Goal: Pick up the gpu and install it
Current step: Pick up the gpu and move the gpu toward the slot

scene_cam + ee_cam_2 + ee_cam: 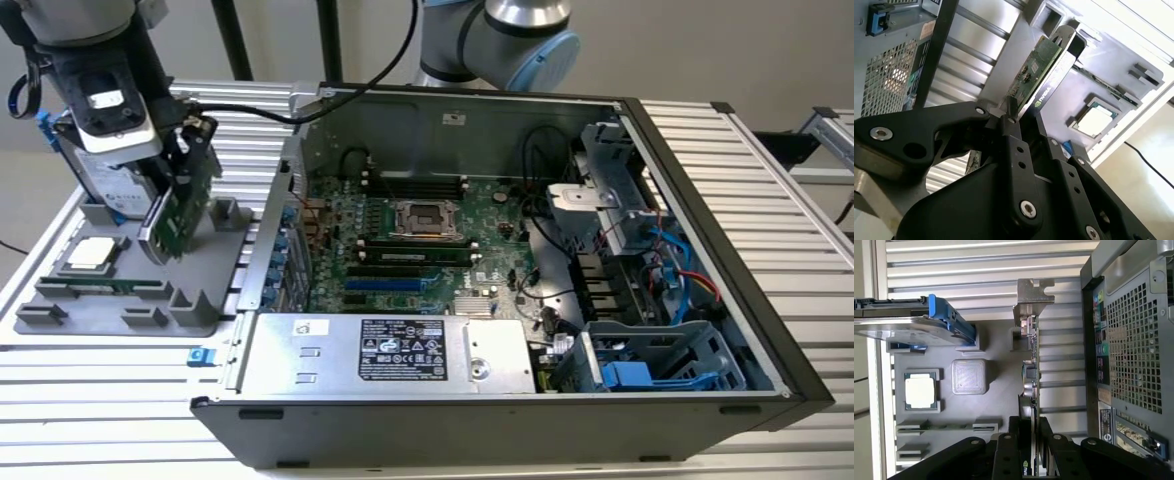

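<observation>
I see the black fingers [1015, 145] clamped across the thin green-and-black gpu card [174, 210], which stands on edge at the side of the grey plastic tray [200, 315] nearest the open black computer case [467, 430], upright presumably so it lifts out cleanly.

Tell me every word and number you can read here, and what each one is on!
Power supply label: print and symbols, too small to read.
White print on the black edge of the gpu, which is clamped in the fingers: "NVIDIA".
Case sticker on the computer's back panel: blurred, not readable.
So only "NVIDIA" can be quoted.
</observation>
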### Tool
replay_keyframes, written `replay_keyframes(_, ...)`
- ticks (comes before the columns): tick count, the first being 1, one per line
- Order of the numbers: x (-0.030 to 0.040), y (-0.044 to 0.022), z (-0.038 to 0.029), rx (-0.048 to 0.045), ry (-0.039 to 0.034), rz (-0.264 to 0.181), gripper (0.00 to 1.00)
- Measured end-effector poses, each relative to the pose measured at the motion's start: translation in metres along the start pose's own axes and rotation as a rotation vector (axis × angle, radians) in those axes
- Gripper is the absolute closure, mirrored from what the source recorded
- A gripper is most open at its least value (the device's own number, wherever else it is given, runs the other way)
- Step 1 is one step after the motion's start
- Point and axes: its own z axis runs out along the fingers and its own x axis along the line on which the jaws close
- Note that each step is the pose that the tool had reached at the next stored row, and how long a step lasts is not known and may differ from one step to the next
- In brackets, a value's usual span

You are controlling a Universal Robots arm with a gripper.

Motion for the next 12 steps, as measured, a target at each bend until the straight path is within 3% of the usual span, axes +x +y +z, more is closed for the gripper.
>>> replay_keyframes(12,0.0002,0.0009,-0.0124,0.0000,-0.0001,0.000,1.00)
